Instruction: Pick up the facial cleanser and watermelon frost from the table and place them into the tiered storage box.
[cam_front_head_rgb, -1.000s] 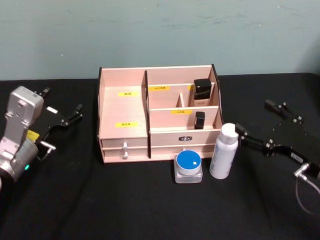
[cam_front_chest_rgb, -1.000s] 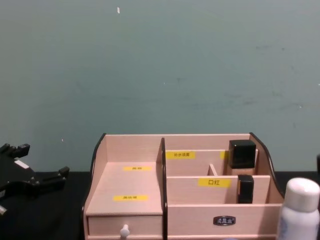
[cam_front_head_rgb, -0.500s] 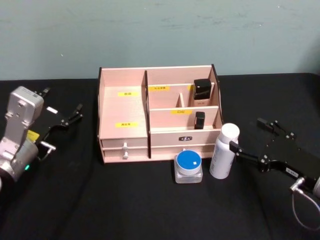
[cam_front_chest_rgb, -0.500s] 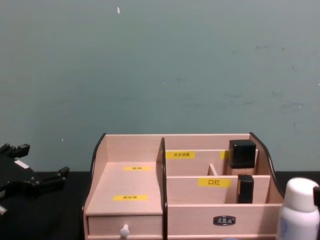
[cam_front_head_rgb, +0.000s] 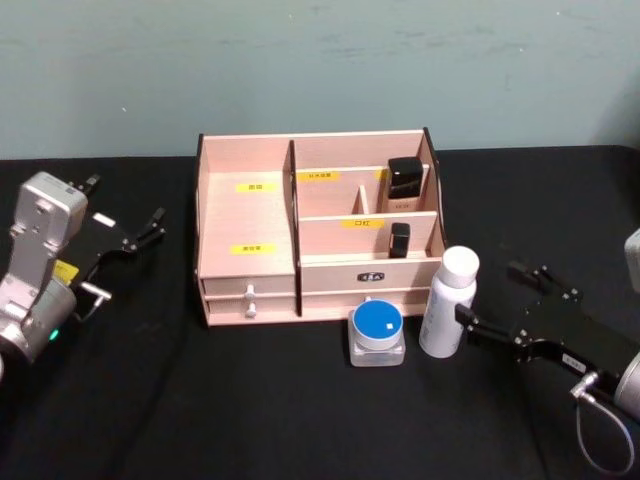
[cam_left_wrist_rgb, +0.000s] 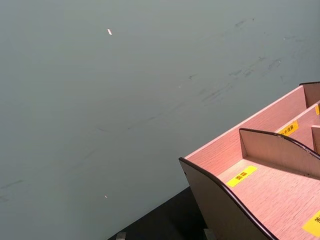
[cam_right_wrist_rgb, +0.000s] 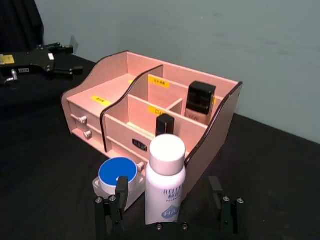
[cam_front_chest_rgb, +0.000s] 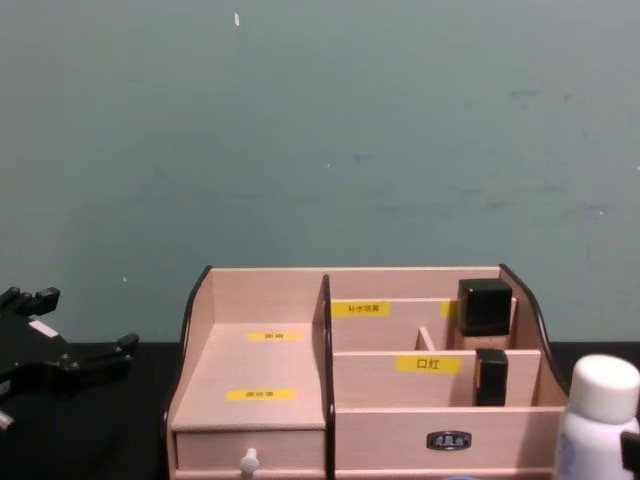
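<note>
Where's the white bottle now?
Head view: the bottle stands right of centre between the blue jar and the open right gripper, before the box; left gripper parked left.

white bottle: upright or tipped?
Upright: the white bottle stands cap-up on the black table; the open right pincer is just to its right. Left pincer parked beside the storage box.

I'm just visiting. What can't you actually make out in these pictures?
Yellow labels: writing too small to read, head view.
Drawers of the tiered storage box: contents hidden behind shut fronts, head view.
White bottle: base cut off by the chest view's lower edge.
Bottle's print: partly hidden by the open right gripper, right wrist view.
Blue-lidded jar: contents hidden by its lid.
</note>
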